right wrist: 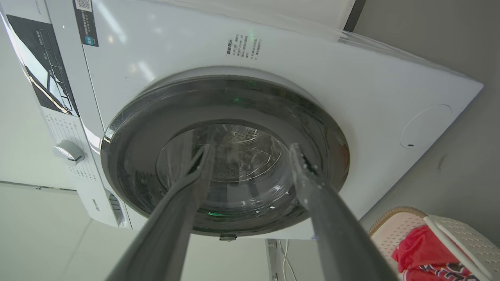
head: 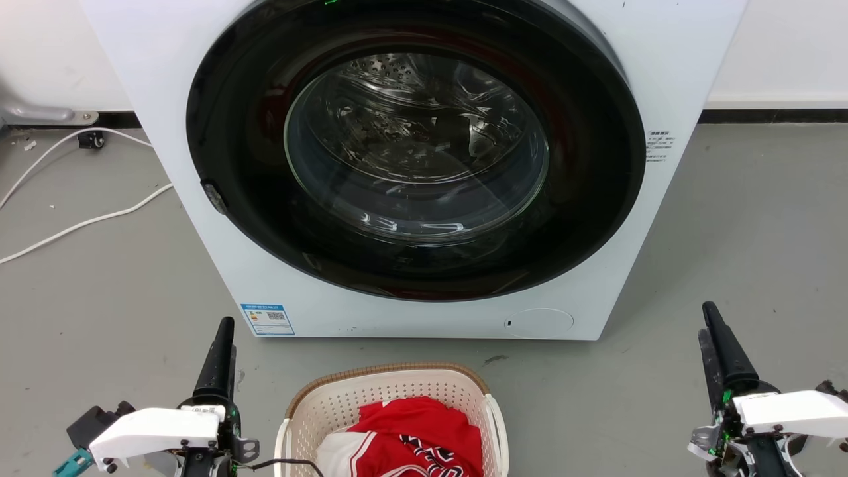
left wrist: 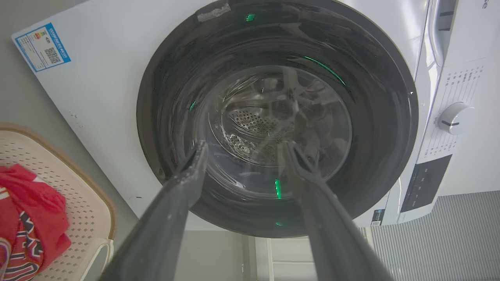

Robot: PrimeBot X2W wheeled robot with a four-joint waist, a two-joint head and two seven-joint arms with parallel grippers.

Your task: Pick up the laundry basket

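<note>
Item: laundry basket (head: 371,397), cream perforated plastic, rounded-rectangular, with a brown woven-look rim and a white loop handle (head: 497,424) on each side.
Location: it stood on the grey floor (head: 729,232), just in front of the washing machine (head: 199,99) and between the two arms. The bottom edge of the head view cut off its near end.
Contents: red garment (head: 424,430) with white and dark markings, heaped loosely inside.
Left gripper (head: 225,328): it was beside the basket's left side, near but not touching. Its jaws were parted with nothing between them, and its fingers pointed at the machine door (left wrist: 273,128).
Right gripper (head: 707,321): it was well apart from the basket's right side, farther off than the left one. Its jaws were likewise spread and empty.
Reason for posture: judged as a ready stance. One arm flanked each side, which suited a two-handed lift by the side handles.
Reason for basket position: probably set there for loading or unloading the drum, since it was close to the shut door.
Stage: the lift was not yet begun, as the basket rested on the floor untouched.
Handling note: the thin perforated walls would likely flex, and the handles looked the firmer hold.
Other: white cable (head: 66,225) lay on the floor to the machine's left.
</note>
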